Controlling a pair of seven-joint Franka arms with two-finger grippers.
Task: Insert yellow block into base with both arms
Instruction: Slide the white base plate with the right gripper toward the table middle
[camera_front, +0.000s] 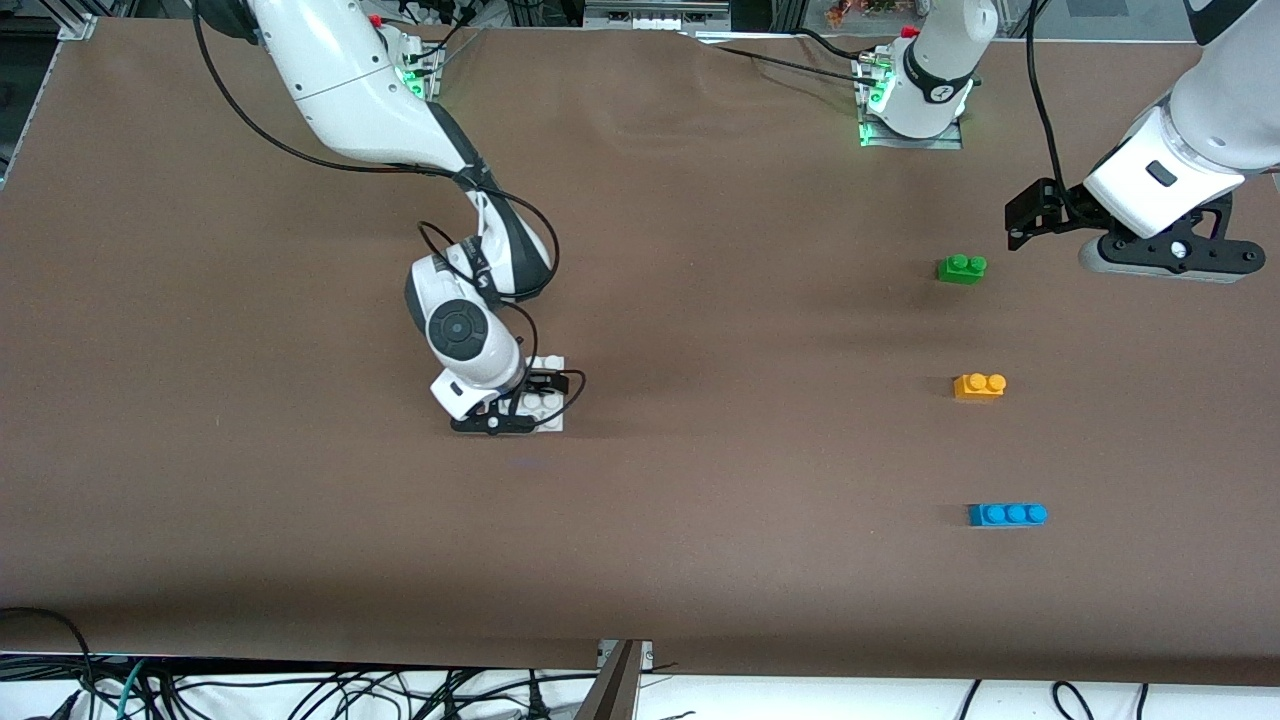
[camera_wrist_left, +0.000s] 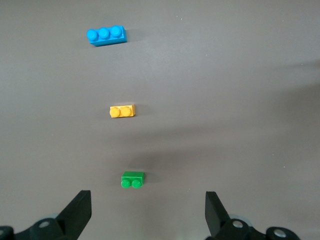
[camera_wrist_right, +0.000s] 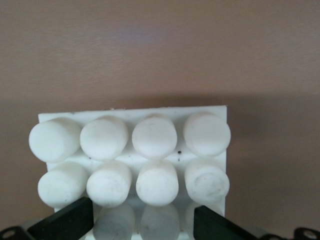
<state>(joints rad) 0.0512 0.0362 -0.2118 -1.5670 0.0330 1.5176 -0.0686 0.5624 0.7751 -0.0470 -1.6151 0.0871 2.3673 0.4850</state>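
The yellow block (camera_front: 979, 385) lies on the brown table toward the left arm's end, and also shows in the left wrist view (camera_wrist_left: 122, 111). The white base (camera_front: 550, 400) lies flat near the table's middle. My right gripper (camera_front: 515, 408) is down on it. In the right wrist view its jaws (camera_wrist_right: 144, 215) are open and straddle the two middle studs of the base (camera_wrist_right: 130, 150), with a small gap at one finger. My left gripper (camera_front: 1170, 262) hangs open and empty above the table beside the green brick, and waits there (camera_wrist_left: 148, 212).
A green two-stud brick (camera_front: 962, 267) lies farther from the front camera than the yellow block, and a blue three-stud brick (camera_front: 1007, 514) lies nearer. Both show in the left wrist view: the green brick (camera_wrist_left: 132, 179) and the blue brick (camera_wrist_left: 106, 35).
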